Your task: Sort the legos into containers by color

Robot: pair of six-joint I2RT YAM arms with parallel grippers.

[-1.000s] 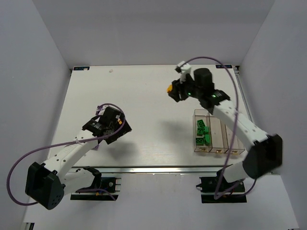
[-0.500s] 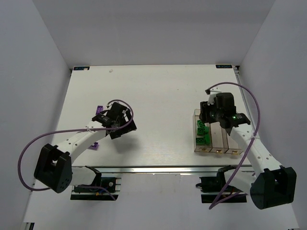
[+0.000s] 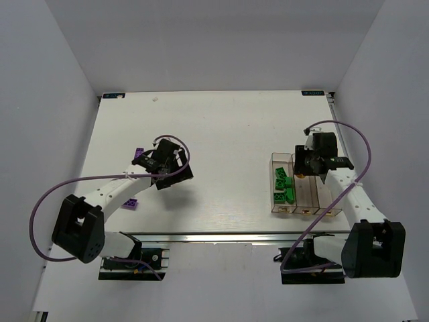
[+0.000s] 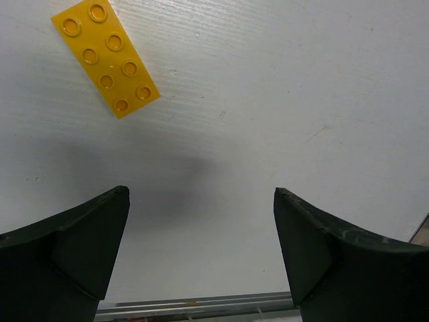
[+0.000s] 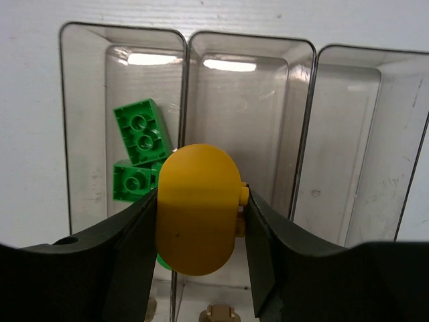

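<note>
Right gripper (image 3: 310,164) is seen from above, over the far end of the bins (image 3: 315,201), three clear ones joined in a row near the table's (image 3: 221,127) near right corner. Green bricks (image 3: 283,186) are piled in the leftmost bin. Left gripper (image 3: 171,172) is held low over the left half of the table. A purple brick (image 3: 139,153) is lying just beside it toward the left edge. A second purple brick (image 3: 131,203) is lying closer to the near edge, beside the arm.

Left wrist view: left gripper (image 4: 201,228) is spread wide and nothing is gripped, with both fingers (image 4: 80,241) above bare table. A flat yellow brick (image 4: 106,57) with eight studs is lying ahead of the fingers, apart from them.

Right wrist view: right gripper (image 5: 199,221) is clamped on a rounded yellow brick (image 5: 198,194), which is pinched between both fingers (image 5: 134,241). The brick is held above the bins, roughly over the wall between the left and middle ones. Two green bricks (image 5: 141,131) are seen tilted in the left bin.
</note>
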